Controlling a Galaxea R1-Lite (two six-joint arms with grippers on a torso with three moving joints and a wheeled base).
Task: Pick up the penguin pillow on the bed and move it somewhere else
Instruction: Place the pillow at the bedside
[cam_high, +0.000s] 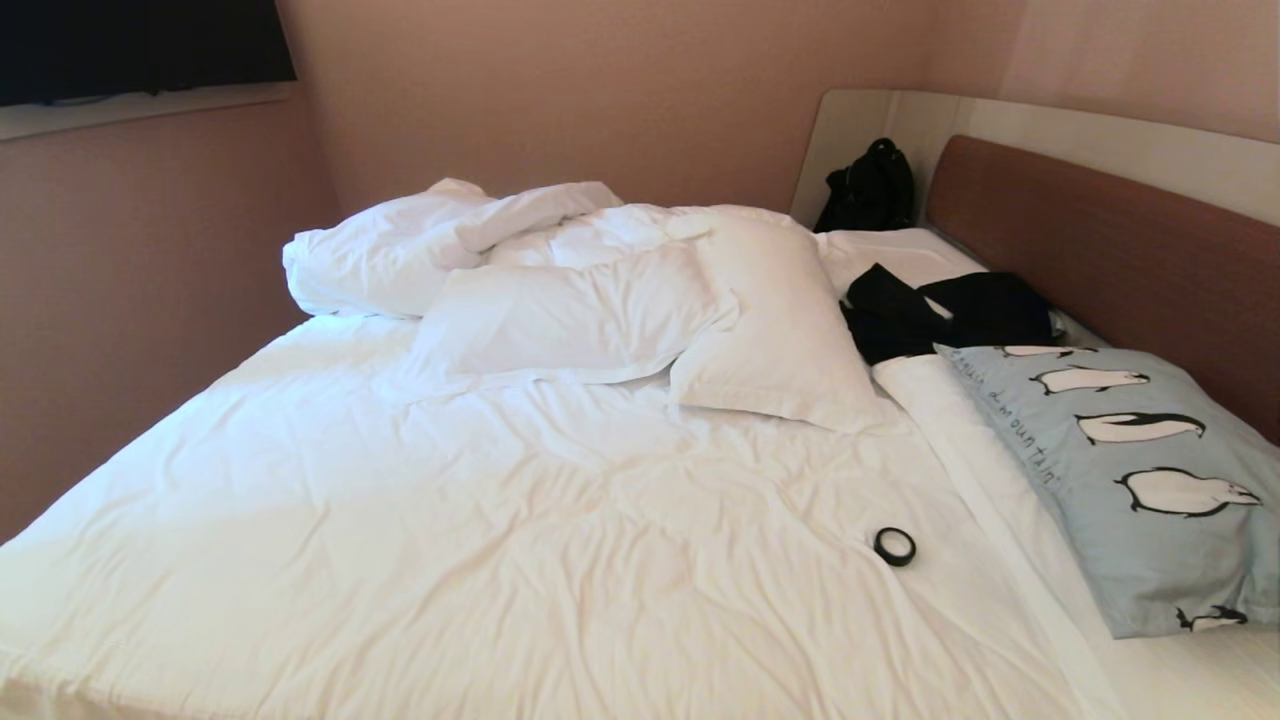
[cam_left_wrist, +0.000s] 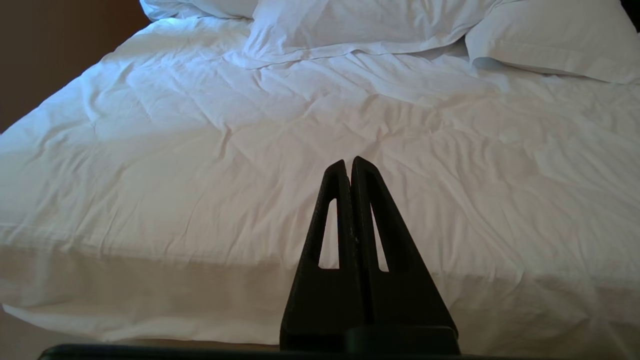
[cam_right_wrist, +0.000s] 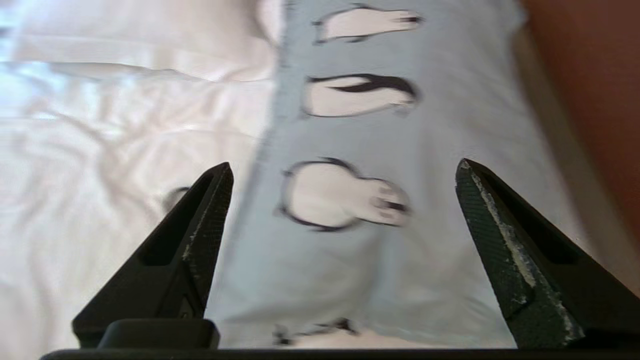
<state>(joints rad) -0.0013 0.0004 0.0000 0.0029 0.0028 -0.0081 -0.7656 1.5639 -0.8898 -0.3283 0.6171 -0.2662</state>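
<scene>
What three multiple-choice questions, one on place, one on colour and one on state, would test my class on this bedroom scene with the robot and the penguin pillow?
1. Where does the penguin pillow lie on the bed?
A. Along the headboard
B. In the middle of the duvet
C. On the floor

2. What colour is the small tape roll on the duvet?
A. Red
B. Black
C. Yellow

3. How do the right gripper's fingers stand?
A. Clamped on the pillow
B. Shut on nothing
C. Wide apart, holding nothing

Answers: 1 A, its long edge runs beside the brown board in the head view. 2 B, a dark ring on white cloth. 3 C, the right wrist view shows both fingers spread, with the pillow beyond them.
</scene>
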